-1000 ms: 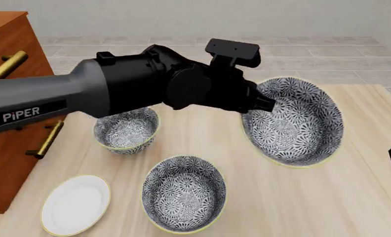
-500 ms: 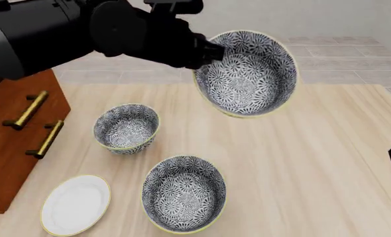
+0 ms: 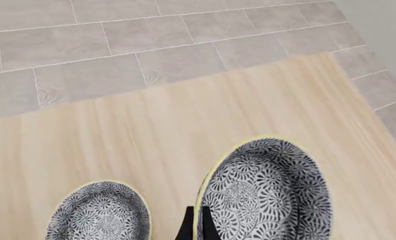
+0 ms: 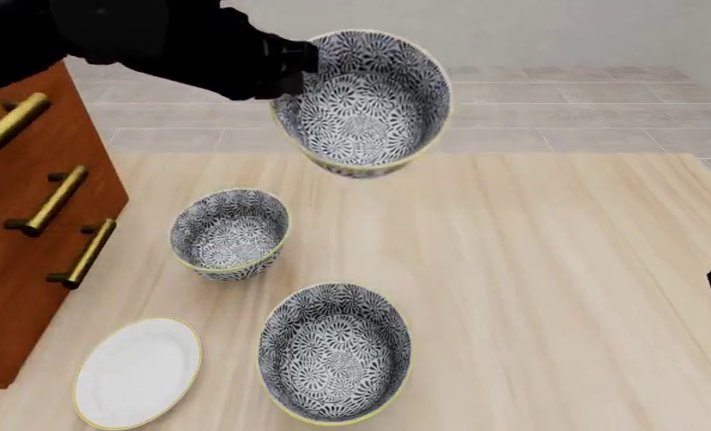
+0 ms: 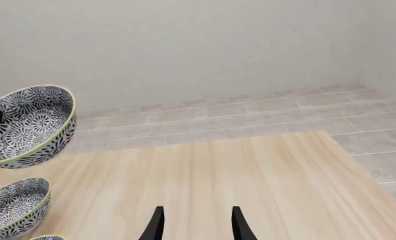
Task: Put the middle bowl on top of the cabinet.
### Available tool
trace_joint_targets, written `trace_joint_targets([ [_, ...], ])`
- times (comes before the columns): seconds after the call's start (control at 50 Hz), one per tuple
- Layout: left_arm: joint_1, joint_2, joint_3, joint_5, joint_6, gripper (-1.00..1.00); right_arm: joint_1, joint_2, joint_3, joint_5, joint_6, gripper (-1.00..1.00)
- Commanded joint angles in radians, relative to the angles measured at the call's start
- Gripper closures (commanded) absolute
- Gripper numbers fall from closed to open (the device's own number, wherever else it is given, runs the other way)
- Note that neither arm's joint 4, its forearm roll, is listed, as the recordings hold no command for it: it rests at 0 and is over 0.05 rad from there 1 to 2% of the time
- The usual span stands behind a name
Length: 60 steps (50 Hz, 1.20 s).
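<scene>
Front view, left hand [image 4: 286, 70] clenched on the rim of the middle bowl [image 4: 368, 103], bowl tilted in the air above the tabletop [image 4: 548, 269], beside the cabinet [image 4: 21, 224], right hand [image 5: 194, 225] released, empty.

Cabinet [image 4: 26, 224] left — bowls [image 4: 230, 233] beside.

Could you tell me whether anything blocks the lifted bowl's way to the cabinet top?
Nothing visible does. The middle bowl hangs clamped in the left gripper, above the other bowls, beside the cabinet; the cabinet top is out of view.

No legible txt anywhere.
</scene>
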Motion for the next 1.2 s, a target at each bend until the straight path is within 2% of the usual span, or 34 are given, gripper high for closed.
trace_joint_targets([
  [0.02,0.166,-0.062,0.049,0.043,-0.014,1.0,0.0,0.0,0.002,-0.003,-0.002,-1.0],
  [0.04,0.174,-0.058,0.048,0.05,-0.012,1.0,0.0,0.0,0.003,-0.003,-0.002,-1.0],
  [0.12,0.201,-0.057,0.067,0.066,-0.079,1.0,0.0,0.0,0.003,-0.004,-0.003,-1.0],
  [0.26,0.233,-0.057,0.064,0.088,-0.099,1.0,-0.002,0.0,0.004,-0.006,-0.004,-1.0],
  [0.28,0.258,-0.06,0.076,0.096,-0.109,1.0,-0.002,0.0,0.004,-0.006,-0.004,-1.0],
  [0.32,0.233,-0.049,0.07,0.096,-0.132,1.0,-0.002,0.0,0.003,-0.006,-0.003,-1.0],
  [0.44,0.283,-0.044,0.073,0.121,-0.144,1.0,-0.004,0.0,0.005,-0.008,-0.002,-1.0],
  [0.46,0.279,-0.04,0.072,0.125,-0.164,1.0,-0.004,0.0,0.005,-0.009,-0.002,-1.0],
  [0.62,0.322,-0.04,0.069,0.151,-0.166,1.0,-0.004,0.0,0.006,-0.01,-0.001,-1.0],
  [0.8,0.377,-0.054,0.072,0.184,-0.198,1.0,-0.005,0.0,0.002,-0.006,-0.001,-1.0],
  [0.82,0.38,-0.056,0.077,0.187,-0.22,1.0,-0.005,0.0,0.001,-0.006,-0.001,-1.0],
  [0.9,0.387,-0.06,0.064,0.203,-0.219,1.0,-0.005,0.0,-0.003,-0.002,-0.002,-1.0],
  [0.92,0.42,-0.07,0.069,0.219,-0.217,1.0,-0.005,0.0,-0.004,-0.001,-0.003,-1.0],
  [1.0,0.403,-0.068,0.06,0.232,-0.251,1.0,-0.004,0.0,-0.004,0.0,-0.006,-1.0],
  [1.2,0.423,-0.1,0.026,0.274,-0.274,1.0,0.0,0.0,-0.003,0.002,-0.013,-1.0],
])
